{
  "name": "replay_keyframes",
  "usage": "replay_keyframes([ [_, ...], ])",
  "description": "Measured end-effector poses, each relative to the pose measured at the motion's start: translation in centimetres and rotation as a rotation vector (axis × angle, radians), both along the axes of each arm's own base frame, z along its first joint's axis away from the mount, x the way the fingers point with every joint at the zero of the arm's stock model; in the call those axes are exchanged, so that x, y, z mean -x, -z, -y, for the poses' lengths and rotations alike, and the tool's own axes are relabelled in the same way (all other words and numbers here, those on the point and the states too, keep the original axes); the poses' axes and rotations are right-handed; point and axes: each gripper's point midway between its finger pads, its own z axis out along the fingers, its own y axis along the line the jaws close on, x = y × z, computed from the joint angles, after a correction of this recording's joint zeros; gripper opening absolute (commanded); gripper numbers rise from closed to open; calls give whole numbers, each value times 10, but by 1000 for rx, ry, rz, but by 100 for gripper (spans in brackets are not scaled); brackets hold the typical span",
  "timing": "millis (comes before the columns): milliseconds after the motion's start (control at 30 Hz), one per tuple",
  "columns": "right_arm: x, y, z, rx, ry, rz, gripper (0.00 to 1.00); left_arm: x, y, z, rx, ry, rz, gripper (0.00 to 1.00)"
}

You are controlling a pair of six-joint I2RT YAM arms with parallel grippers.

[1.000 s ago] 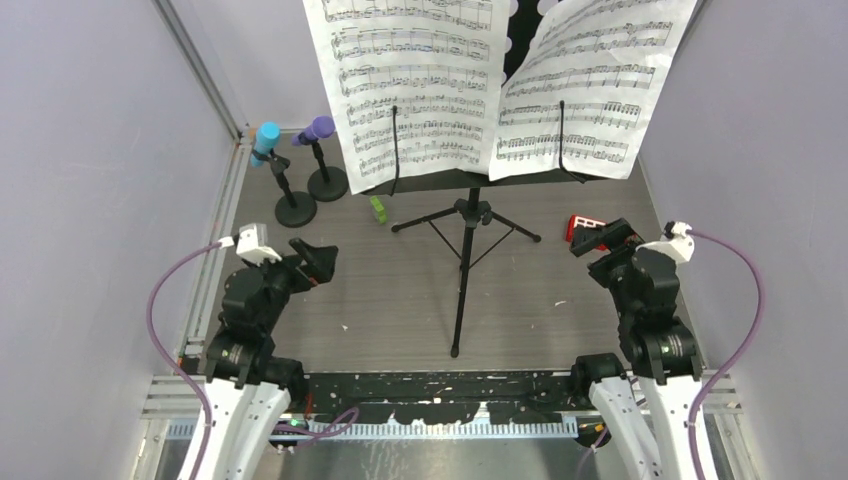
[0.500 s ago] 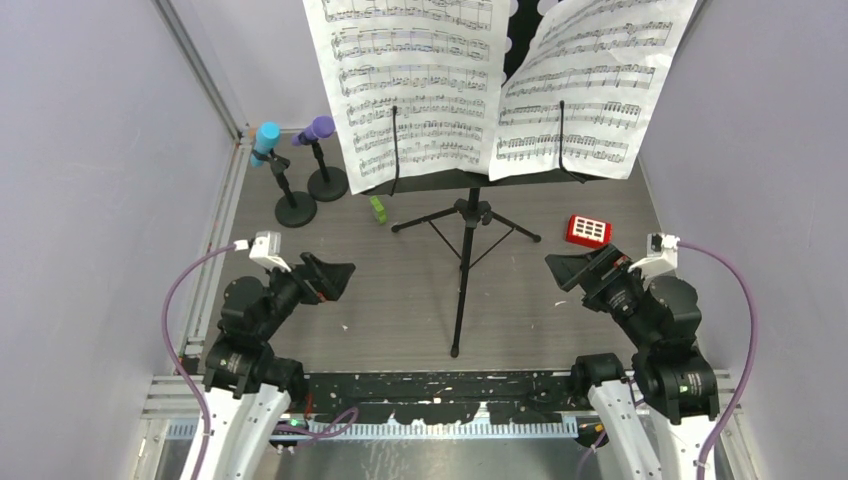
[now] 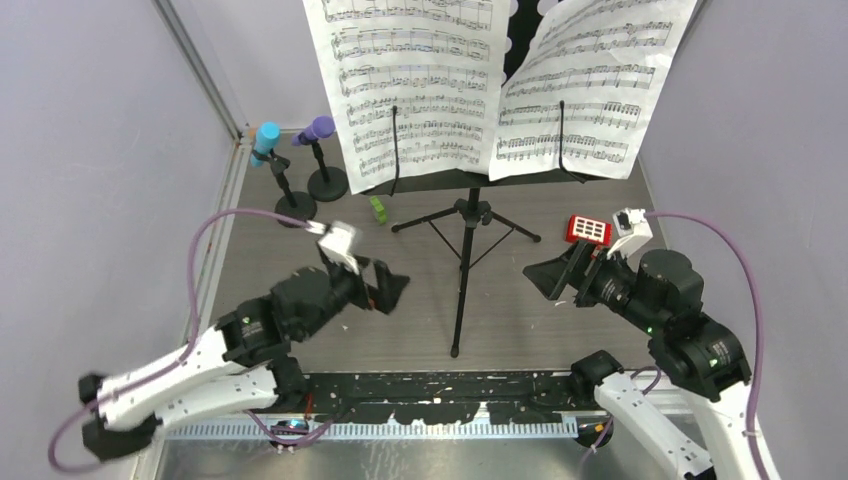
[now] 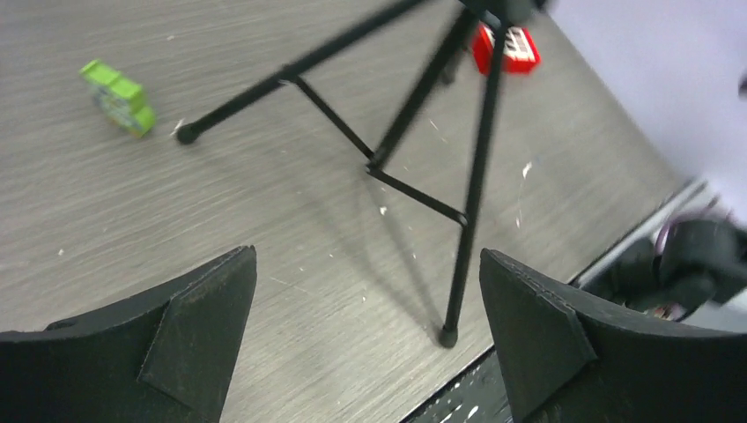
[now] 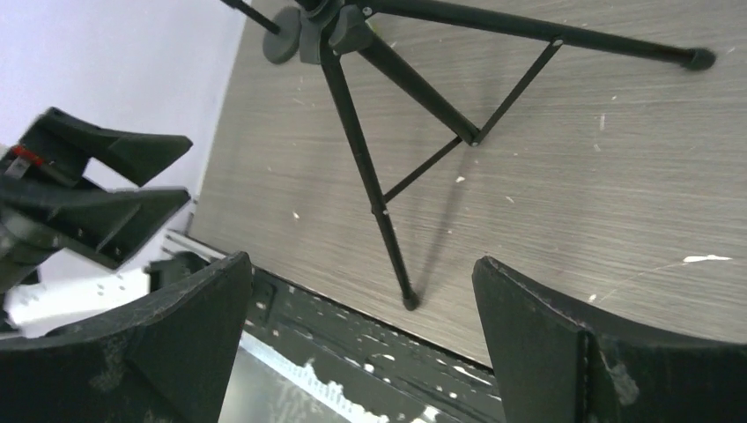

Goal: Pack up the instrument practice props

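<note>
The black music rack stands mid-table on its tripod legs (image 3: 466, 250), carrying two white sheet-music pages (image 3: 415, 80) (image 3: 585, 85). At the back left, the cyan microphone (image 3: 266, 140) and the purple microphone (image 3: 319, 129) sit in two round-based black holders (image 3: 296, 209) (image 3: 327, 184). My left gripper (image 3: 390, 287) is open, left of the tripod's near leg (image 4: 467, 176) and pointing at it. My right gripper (image 3: 553, 280) is open on the other side, facing the same leg (image 5: 370, 167). Neither touches anything.
A green toy brick (image 3: 378, 208) lies near the tripod's left foot. A red block with a white grid (image 3: 588, 230) lies behind the right gripper. Purple walls close in both sides. The table's near edge (image 5: 352, 308) is just beyond the tripod's near foot.
Both arms have reached out from their folded poses. The left gripper swung right and forward toward the tripod; the right gripper moved left toward it. Both stayed open.
</note>
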Motion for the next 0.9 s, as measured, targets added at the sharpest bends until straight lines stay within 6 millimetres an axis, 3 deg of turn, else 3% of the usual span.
replay_keyframes([
  [67,5,-2,-2,54,-40,7,100,23,3,25,-74,65,55,100],
  [167,11,-13,0,118,-83,44,100,47,9,42,-152,103,120,100],
  [300,18,-33,-2,138,-135,122,100,53,13,31,-148,58,153,100],
  [400,20,-32,-8,159,-185,130,100,54,10,27,-134,57,166,100],
  [533,17,-27,-26,222,-283,112,100,68,1,40,-154,147,198,98],
  [633,15,-35,-42,275,-350,127,100,83,-12,53,-165,242,227,96],
  [767,11,-61,-55,299,-389,190,99,99,-37,63,-141,335,266,93],
  [900,5,-86,-63,282,-388,251,95,108,-82,62,-80,381,312,91],
])
